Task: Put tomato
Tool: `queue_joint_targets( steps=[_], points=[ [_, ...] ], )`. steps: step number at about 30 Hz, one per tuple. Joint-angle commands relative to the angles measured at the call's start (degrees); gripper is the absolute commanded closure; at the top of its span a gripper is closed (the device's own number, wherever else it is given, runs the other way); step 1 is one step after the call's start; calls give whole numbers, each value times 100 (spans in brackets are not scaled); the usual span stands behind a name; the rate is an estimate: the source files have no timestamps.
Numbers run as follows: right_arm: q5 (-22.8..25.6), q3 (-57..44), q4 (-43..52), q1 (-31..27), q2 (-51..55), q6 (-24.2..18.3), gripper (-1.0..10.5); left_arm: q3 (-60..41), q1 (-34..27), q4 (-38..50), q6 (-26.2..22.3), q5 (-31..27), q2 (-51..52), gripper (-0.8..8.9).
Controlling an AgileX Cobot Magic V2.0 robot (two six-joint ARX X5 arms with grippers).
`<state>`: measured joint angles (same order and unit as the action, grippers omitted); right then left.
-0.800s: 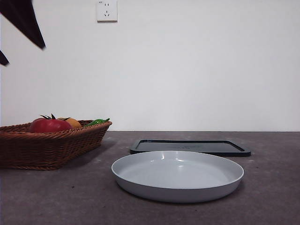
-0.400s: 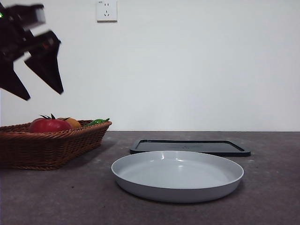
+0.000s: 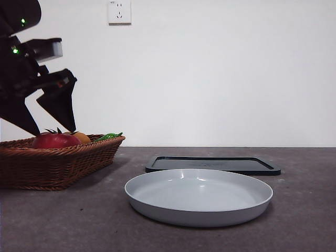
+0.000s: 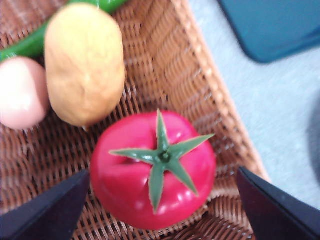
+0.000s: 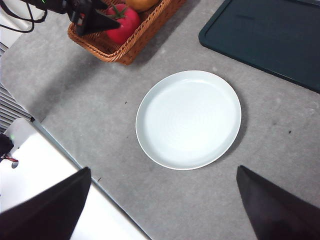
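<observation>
- Nearest, a shallow pale grey plate (image 3: pixel 199 197) sits on the grey table (image 3: pixel 294 220), nothing in it.
- Just behind the plate lies a flat dark tray (image 3: pixel 212 164).
- Off to one side stands a brown wicker basket (image 3: pixel 52 164), well apart from the plate.
- The tomato (image 4: pixel 153 170) lies in the basket, near its corner wall: large, round, glossy red with small bright highlights, its dark green star-shaped stem top facing up.
- Beside it in the basket lie an orange-brown rounded fruit (image 4: pixel 85 62) and a pale pink item (image 4: pixel 21 93); something long and green (image 4: pixel 30 44) lies farther in.
- The left hand (image 3: pixel 46 118) hangs directly over the tomato, jaws spread wide with one tip on either side of it, not touching it as far as I can see.
- The right hand (image 5: pixel 160 210) waits high above the table, jaws wide apart and holding nothing, looking down over the plate.
- A white socket (image 3: pixel 119 11) sits high on the far wall.
</observation>
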<state>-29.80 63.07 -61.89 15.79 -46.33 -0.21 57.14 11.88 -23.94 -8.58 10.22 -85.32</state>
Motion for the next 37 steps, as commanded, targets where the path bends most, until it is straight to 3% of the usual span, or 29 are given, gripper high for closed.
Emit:
queue_joint_targets(
  steps=[1, 18, 23, 27, 37],
  points=[
    [2, 116, 59, 31, -44, -42, 482, 127, 15, 111, -129, -17, -181, 336],
    [0, 116, 57, 31, -44, -44, 482, 127, 20, 138, -131, -149, -654, 354],
    [0, 116, 57, 31, -44, -44, 482, 127, 20, 120, -129, -146, -654, 511],
    [0, 116, 57, 31, -44, -44, 482, 131, 20, 103, -118, -144, -625, 537],
    [0, 116, 57, 31, -44, -44, 482, 142, 48, 61, 118, 103, 369, 537]
  ],
)
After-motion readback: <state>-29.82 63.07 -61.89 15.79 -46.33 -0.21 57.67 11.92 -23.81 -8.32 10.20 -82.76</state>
